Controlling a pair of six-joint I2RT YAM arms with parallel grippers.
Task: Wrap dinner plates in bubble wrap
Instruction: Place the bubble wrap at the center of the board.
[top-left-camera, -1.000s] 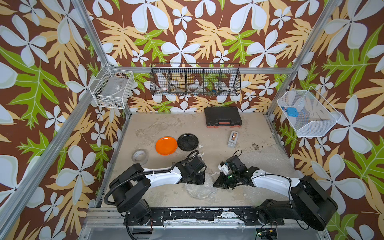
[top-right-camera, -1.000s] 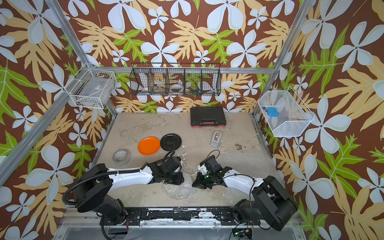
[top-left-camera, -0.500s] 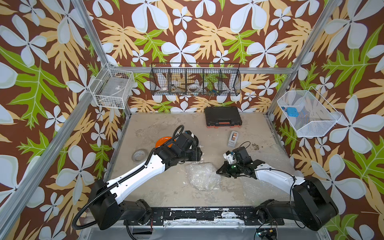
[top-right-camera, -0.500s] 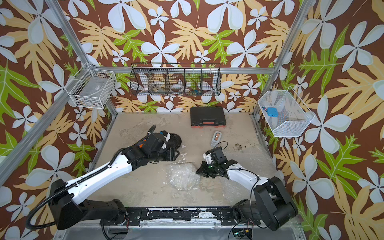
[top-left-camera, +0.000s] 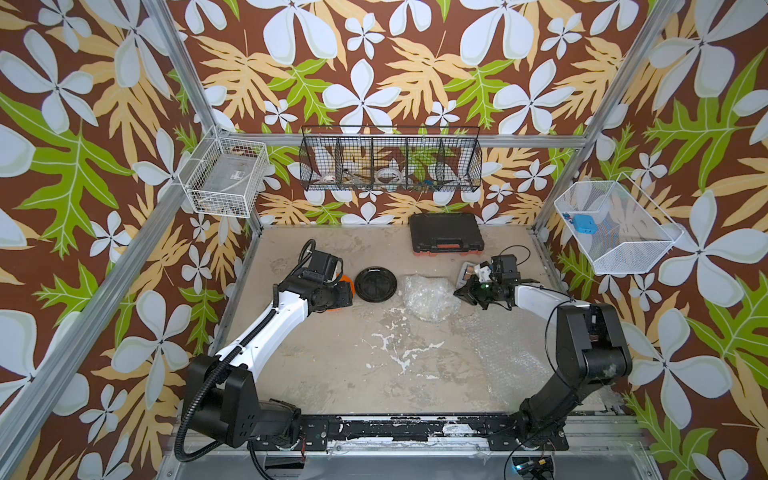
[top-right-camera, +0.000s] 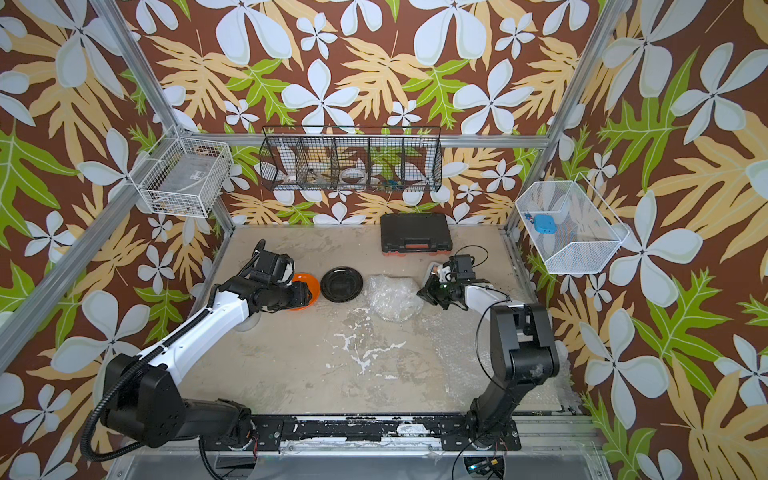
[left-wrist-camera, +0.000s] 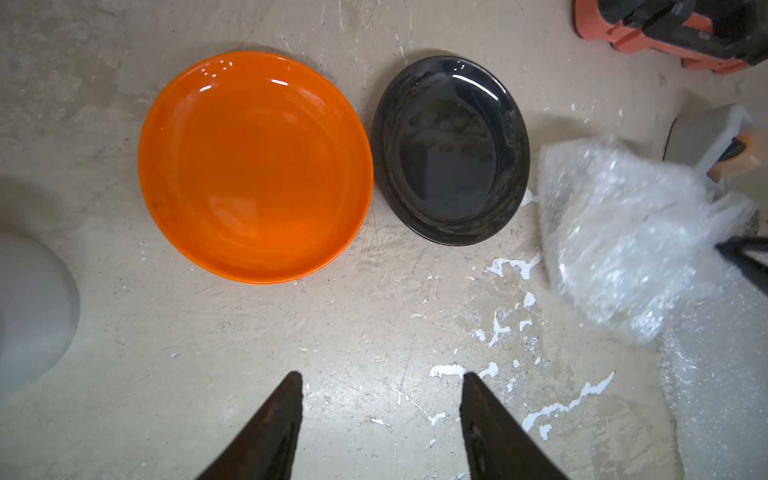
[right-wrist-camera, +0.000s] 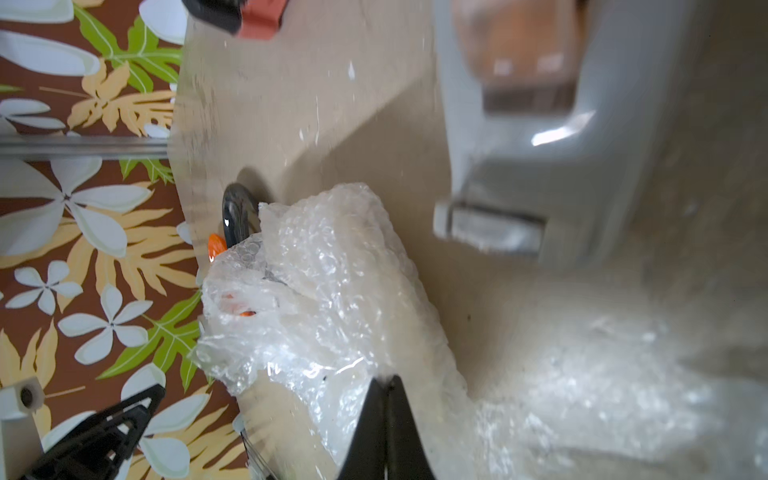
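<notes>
In both top views the orange plate and the black plate are sitting side by side, bare, toward the far left of the worktop, with the orange one nearer the left edge. The left gripper is hovering over the orange plate and hiding much of it. Just beside the black plate, around mid-width, a wrapped bundle of bubble wrap is being carried, crumpled. The right gripper is holding the side of it that faces the right edge. A flat sheet of bubble wrap is lying spread by the near right corner.

In the left wrist view the left gripper is holding its jaws apart and empty above bare worktop. The two bare plates and the bundle are lining up beyond the tips.

In the right wrist view the right gripper is showing its jaws pressed together, tips against the bundle's film. A fold is caught between them.

A pale shape is showing through the bundle, so one plate, probably the cream one, is looking wrapped. The orange and black plates are waiting, and the spread sheet is likely meant for the next.
</notes>
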